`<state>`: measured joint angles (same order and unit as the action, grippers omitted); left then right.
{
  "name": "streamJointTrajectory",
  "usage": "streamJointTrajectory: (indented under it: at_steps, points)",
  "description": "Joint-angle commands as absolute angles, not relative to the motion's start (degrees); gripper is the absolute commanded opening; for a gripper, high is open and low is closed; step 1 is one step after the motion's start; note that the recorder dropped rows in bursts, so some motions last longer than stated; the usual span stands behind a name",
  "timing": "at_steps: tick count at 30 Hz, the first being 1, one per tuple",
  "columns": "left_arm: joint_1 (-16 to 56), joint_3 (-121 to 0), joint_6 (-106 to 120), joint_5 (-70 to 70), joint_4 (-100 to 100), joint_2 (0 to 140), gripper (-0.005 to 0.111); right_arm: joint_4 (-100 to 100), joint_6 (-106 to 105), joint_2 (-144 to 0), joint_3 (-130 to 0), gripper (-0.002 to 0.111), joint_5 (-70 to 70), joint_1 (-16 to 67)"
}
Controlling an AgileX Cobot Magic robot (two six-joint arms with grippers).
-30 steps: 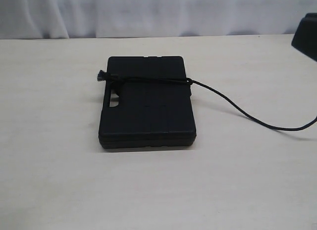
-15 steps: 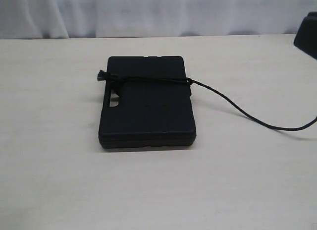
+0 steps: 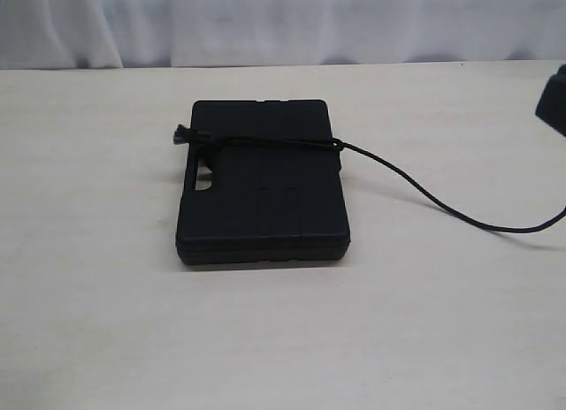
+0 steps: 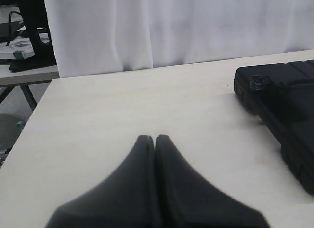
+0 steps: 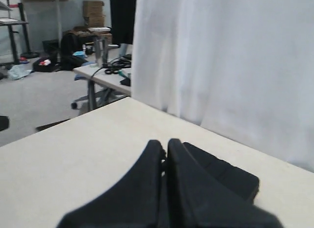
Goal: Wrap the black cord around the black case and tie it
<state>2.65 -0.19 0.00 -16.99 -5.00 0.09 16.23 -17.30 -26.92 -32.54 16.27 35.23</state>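
The case (image 3: 261, 198) lies flat mid-worktop (image 3: 88, 322), the cord (image 3: 265, 143) crossing its far half, the knot (image 3: 181, 134) at its left edge and a loose tail trailing right. Left fingers (image 4: 144, 152) and right fingers (image 5: 153, 159) are pressed together, empty, well apart from the case. The tie looks made; to cinch it, take the tail just beside the case's right edge and pull level while the other arm steadies the case. No brand or writing is readable

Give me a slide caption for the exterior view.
Black cord stretched across the black case lying flat on a pale table, its loose end trailing off to the right.
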Motion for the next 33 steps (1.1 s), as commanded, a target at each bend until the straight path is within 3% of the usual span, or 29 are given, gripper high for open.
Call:
streamJointTrajectory:
  at_steps: [1, 7, 13, 33]
  points:
    - [2.7, 0.0, 0.0, -16.4, -4.8, 0.0, 0.0, 15.6, -16.8, -23.0, -26.1, 0.004, 4.8, 29.4]
    - [2.7, 0.0, 0.0, -16.4, -4.8, 0.0, 0.0, 15.4, -14.3, -14.2, -18.8, 0.004, -8.0, 21.8]
    - [2.7, 0.0, 0.0, -16.4, -4.8, 0.0, 0.0, 15.1, -14.0, -3.7, -14.8, 0.004, -9.3, 13.3]
    - [2.7, 0.0, 0.0, -16.4, -5.1, 0.0, 0.0, -1.0, -9.2, 0.0, -4.6, 0.004, -10.1, 8.6]
